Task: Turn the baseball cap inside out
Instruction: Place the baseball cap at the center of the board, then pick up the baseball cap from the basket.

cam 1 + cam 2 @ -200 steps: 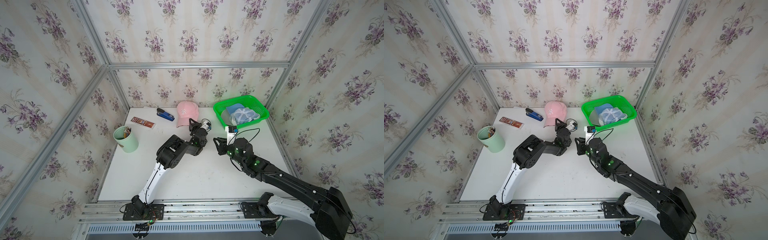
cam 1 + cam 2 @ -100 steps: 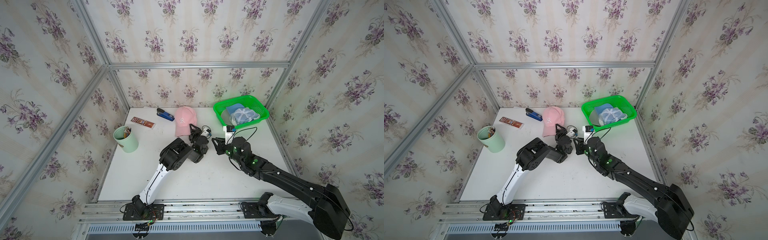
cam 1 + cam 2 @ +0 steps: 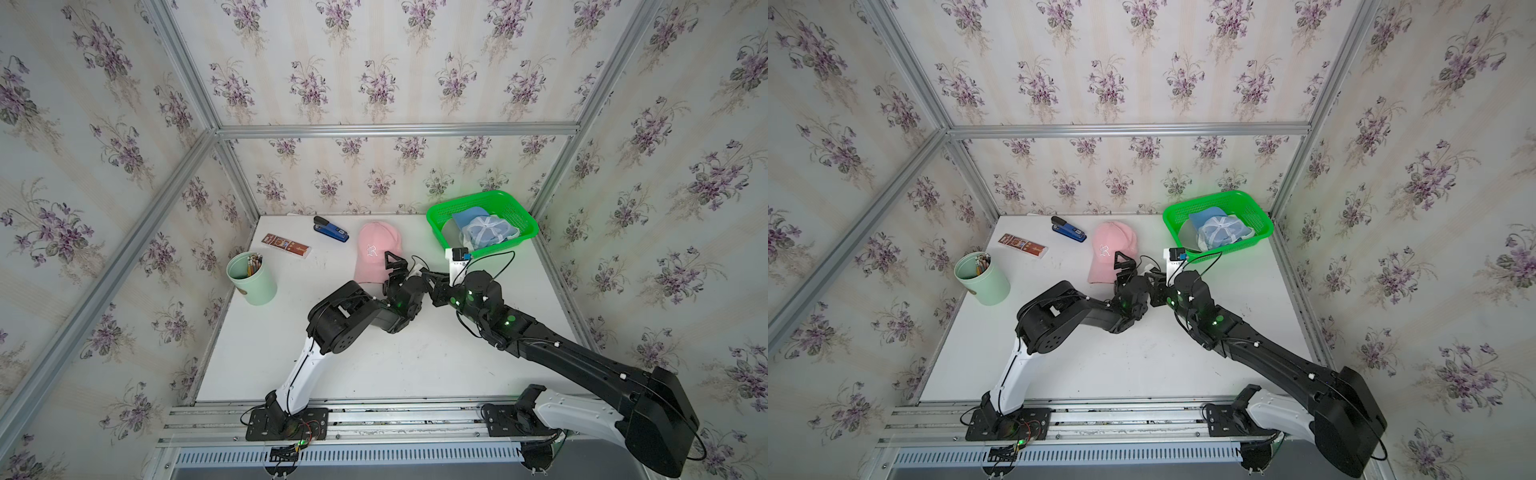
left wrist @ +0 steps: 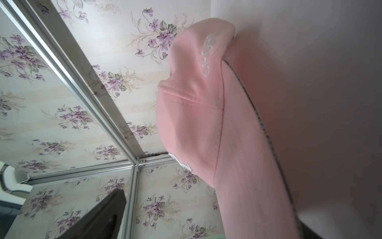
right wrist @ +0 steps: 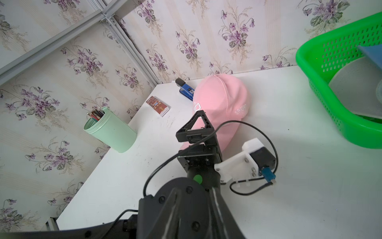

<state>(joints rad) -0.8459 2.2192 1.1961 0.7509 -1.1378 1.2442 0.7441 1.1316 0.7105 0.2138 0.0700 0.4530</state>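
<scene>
Two arms meet over the middle of the white table point(image 3: 374, 357), just near of the pink baseball cap point(image 3: 376, 253). The cap sits at the far centre of the table with its crown up and its outer side showing. A white embroidered letter faces upward and the brim points toward the near edge. No lining shows, so it is not turned.

The left gripper point(image 3: 397, 268) hangs at the near right end of the brim with its jaws spread wide, holding nothing. In the left wrist view one dark finger point(image 4: 103, 217) stands well apart from the cap point(image 4: 196, 124), whose brim runs close along the other side. From the right wrist view, a triangular finger point(image 5: 199, 124) rises in front of the brim of the cap point(image 5: 219, 97). I cannot tell whether it touches the fabric.

The right gripper point(image 3: 432, 284) is just right of the left one, close to its wrist and clear of the cap. Its fingers are too small and dark in both top views to tell whether they are apart or together.

Left of the cap, near the far edge, lie a blue stapler point(image 3: 330, 229) and a flat printed box point(image 3: 286, 245). A mint-green cup point(image 3: 251, 280) of pencils stands at the left edge. A green basket point(image 3: 521, 218) with blue and white fabric point(image 3: 486, 232) sits in the far right corner.
</scene>
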